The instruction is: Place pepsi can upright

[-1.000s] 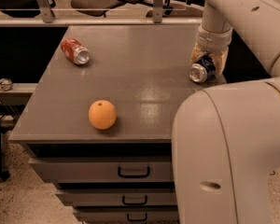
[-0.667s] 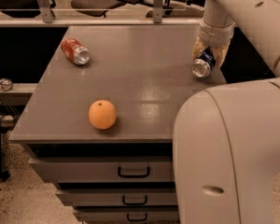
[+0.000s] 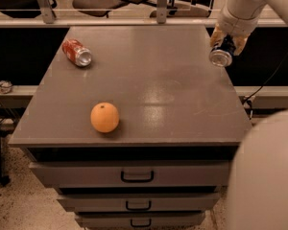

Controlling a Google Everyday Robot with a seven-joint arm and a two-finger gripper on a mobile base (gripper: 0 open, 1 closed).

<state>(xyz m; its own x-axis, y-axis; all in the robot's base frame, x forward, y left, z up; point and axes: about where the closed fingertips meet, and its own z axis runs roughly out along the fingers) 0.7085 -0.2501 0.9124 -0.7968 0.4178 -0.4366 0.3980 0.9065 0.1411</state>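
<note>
At far right edge, gripper [image 3: 226, 44], clamped on pepsi can [image 3: 221, 57], has lifted it off table [image 3: 149, 71]; can tilted, needs uprighting.

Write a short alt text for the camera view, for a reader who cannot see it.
The gripper, at the far right edge of the grey table, holds the pepsi can tilted, silver end toward the camera. A red can lies on its side at the far left, and an orange sits near the front.
</note>
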